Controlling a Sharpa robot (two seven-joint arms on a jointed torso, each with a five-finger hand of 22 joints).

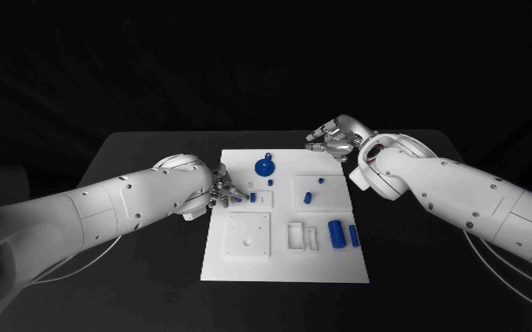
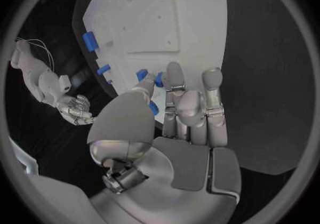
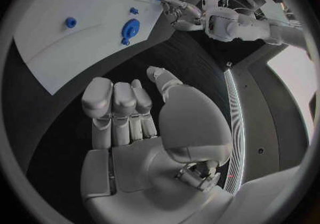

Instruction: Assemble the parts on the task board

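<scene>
- Our left hand (image 1: 222, 188) is at the left edge of the task board (image 1: 250, 267). In the left wrist view its thumb and fingertips (image 2: 175, 72) close around a small blue part (image 2: 142, 74) at the board's edge. We judge this as a pinch, but we cannot tell if the part is lifted or still sits on the board.
- On the board, going right, we see the square white plate (image 1: 248, 234) in the lower left with nothing blue on it, and above it the round blue disc (image 1: 266, 167) near the top.
- Next come a small blue peg (image 1: 309, 196) in the middle block and two blue cylinders (image 1: 336, 234), which lie side by side near the right edge.
- Our right hand (image 1: 333, 141) hovers above the black table (image 1: 144, 155), just beyond the top right corner of the board. Its fingers lie together, slightly curled, and it holds nothing.
- Our judgement: the assembly is in an early or middle stage. Some parts seem to stand in their places, but the cylinders look loose and several recesses are unfilled, so much work is left.
</scene>
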